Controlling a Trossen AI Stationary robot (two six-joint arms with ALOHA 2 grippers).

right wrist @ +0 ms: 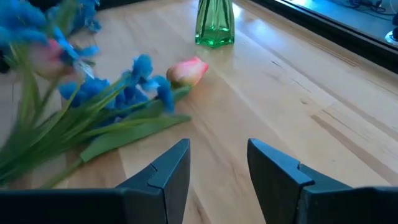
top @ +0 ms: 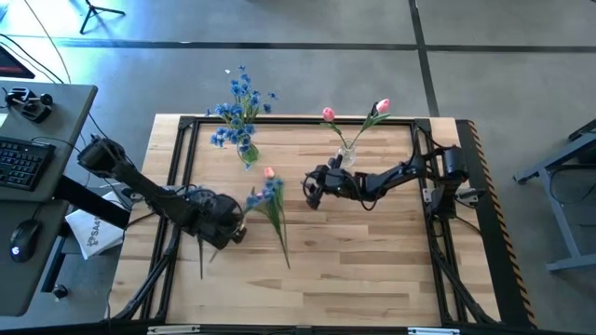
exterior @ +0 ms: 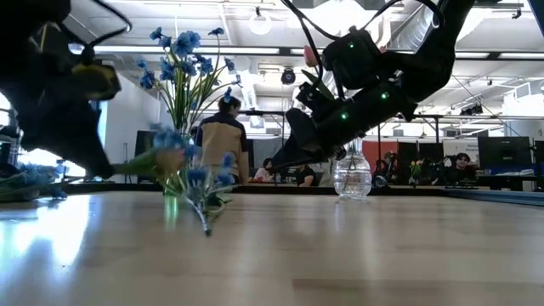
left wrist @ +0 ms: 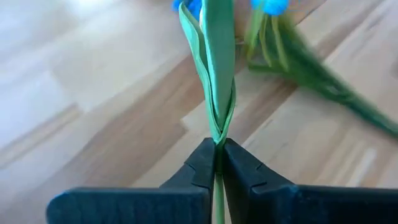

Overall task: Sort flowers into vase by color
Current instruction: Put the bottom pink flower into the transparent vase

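From the high view it looks mid-sort: blue blossoms already stand in the green glass vase (top: 246, 152) at the table's far edge, pink buds in the clear glass vase (top: 348, 154), a loose bunch of stems (top: 270, 207) lies mid-table, and the left gripper (top: 226, 226) is next to that pile. Left wrist view shows its jaws pinched shut on a thin green flower stem (left wrist: 219, 81), so I'd guess the next move is passing it to the right gripper. Right wrist view has the right gripper (right wrist: 219, 167) hovering with jaws apart and empty, near a pink tulip-like bud (right wrist: 187, 70) lying on the wood.
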